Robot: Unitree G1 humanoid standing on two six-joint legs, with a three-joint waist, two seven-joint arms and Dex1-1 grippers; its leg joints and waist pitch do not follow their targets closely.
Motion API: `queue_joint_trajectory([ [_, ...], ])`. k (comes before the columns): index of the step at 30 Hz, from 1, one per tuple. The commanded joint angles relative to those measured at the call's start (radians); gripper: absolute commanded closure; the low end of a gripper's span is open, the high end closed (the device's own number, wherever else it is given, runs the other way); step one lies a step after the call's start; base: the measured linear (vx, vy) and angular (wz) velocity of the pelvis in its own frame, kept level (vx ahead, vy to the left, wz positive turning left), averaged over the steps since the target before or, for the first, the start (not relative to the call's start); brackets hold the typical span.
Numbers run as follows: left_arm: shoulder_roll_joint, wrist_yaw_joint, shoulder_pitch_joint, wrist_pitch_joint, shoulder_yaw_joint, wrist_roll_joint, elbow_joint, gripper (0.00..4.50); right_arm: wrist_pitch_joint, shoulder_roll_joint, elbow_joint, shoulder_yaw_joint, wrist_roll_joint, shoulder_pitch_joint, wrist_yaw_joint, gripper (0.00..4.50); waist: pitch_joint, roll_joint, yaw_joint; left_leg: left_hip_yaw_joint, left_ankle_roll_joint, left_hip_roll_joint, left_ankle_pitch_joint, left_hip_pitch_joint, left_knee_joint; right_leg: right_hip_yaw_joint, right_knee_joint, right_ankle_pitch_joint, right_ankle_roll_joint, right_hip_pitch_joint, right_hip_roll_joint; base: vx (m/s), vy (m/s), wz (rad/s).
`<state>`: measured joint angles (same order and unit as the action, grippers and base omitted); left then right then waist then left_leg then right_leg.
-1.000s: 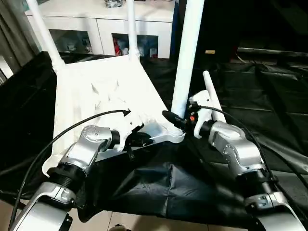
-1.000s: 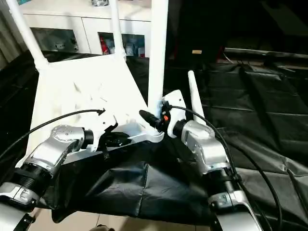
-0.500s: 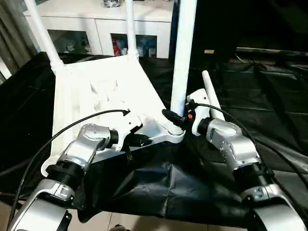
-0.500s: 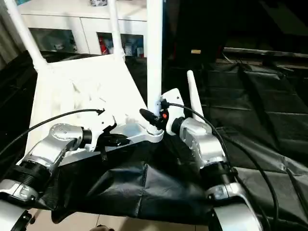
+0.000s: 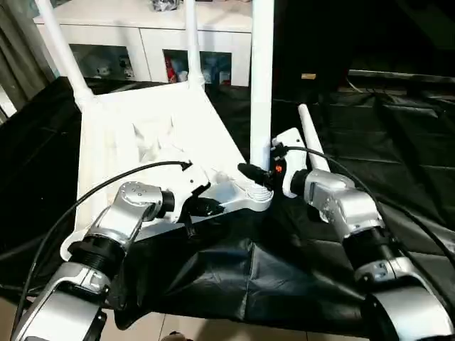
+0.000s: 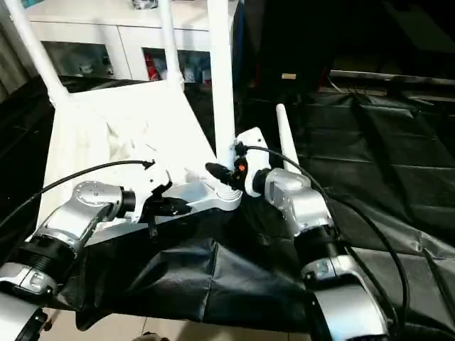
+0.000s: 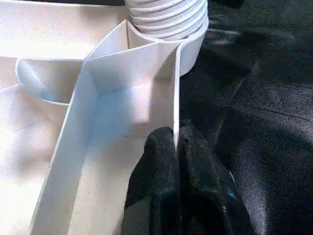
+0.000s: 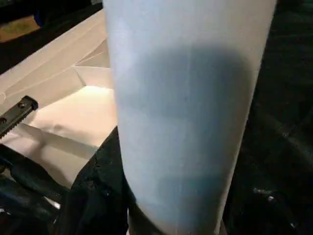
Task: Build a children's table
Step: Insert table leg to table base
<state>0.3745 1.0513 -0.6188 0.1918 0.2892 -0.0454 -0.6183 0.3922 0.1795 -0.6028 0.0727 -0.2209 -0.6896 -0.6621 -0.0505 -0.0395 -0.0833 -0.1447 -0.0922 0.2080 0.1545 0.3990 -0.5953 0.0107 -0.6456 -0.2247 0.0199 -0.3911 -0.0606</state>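
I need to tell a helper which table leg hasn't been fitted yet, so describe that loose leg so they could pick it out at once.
Find the upside-down white plastic tabletop on the black sheet. Just beyond its near right corner, behind the robot's right gripper, a round tapering white leg lies flat on the sheet. The other three legs stand upright in corner sockets; this one alone lies down, off the tabletop.

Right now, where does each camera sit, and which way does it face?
Left and right eye views: head-mounted, looking forward and down over both silver forearms at the upturned children's table.
Left wrist view: along the left gripper, pinching the table's rim.
Right wrist view: along the right gripper, clamped round the near leg.
Shared: both wrist views show part of the tabletop.
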Motion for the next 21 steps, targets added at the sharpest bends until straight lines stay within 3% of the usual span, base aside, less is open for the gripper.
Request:
queue_joint_trajectory([
  [1,0.005,0.027,0.016,-0.006,-0.005,-0.003,-0.029,4.50,0.034,-0.005,-0.060,-0.016,0.000,-0.005,0.011,2.57,0.066,0.002,-0.002,-0.013,-0.032,0.006,0.252,-0.025,0.076,-0.021,0.081,-0.063,-0.237,0.037,-0.055,0.000,0.000,0.00],
  [6,0.010,0.039,0.027,0.012,-0.023,-0.026,0.015,4.50,0.029,-0.009,-0.123,-0.064,-0.029,-0.027,0.012,2.58,0.066,0.002,-0.001,-0.014,-0.032,0.007,0.255,-0.026,0.077,-0.021,0.082,-0.074,-0.243,0.036,-0.056,0.000,0.000,0.00],
  [10,0.010,0.022,0.019,0.005,-0.024,-0.014,-0.007,4.50,0.034,-0.017,-0.108,-0.119,-0.086,0.006,0.002,2.58,0.068,0.002,-0.006,-0.016,-0.019,0.007,0.214,-0.025,0.075,-0.021,0.078,-0.008,-0.245,0.040,-0.054,0.000,0.000,0.00],
  [12,0.013,0.018,0.014,0.004,-0.021,-0.005,-0.014,4.50,0.028,-0.018,-0.102,-0.140,-0.102,0.031,0.008,2.59,0.069,-0.006,-0.008,-0.015,-0.020,0.006,0.215,-0.026,0.075,-0.019,0.077,0.005,-0.249,0.039,-0.054,0.000,0.000,0.00],
  [16,0.005,0.009,0.003,-0.003,-0.025,0.004,-0.028,4.50,-0.004,-0.021,-0.112,-0.176,-0.127,0.065,0.002,2.59,0.068,-0.004,-0.009,-0.016,-0.023,0.007,0.234,-0.027,0.077,-0.019,0.081,-0.022,-0.246,0.039,-0.055,0.000,0.000,0.00],
  [21,-0.006,-0.013,-0.005,0.000,-0.032,0.006,-0.030,4.50,-0.047,-0.036,-0.092,-0.202,-0.151,0.124,-0.012,2.59,0.068,-0.017,-0.009,-0.013,-0.026,0.007,0.257,-0.028,0.079,-0.018,0.082,-0.027,-0.253,0.038,-0.054,0.000,0.000,0.00],
])
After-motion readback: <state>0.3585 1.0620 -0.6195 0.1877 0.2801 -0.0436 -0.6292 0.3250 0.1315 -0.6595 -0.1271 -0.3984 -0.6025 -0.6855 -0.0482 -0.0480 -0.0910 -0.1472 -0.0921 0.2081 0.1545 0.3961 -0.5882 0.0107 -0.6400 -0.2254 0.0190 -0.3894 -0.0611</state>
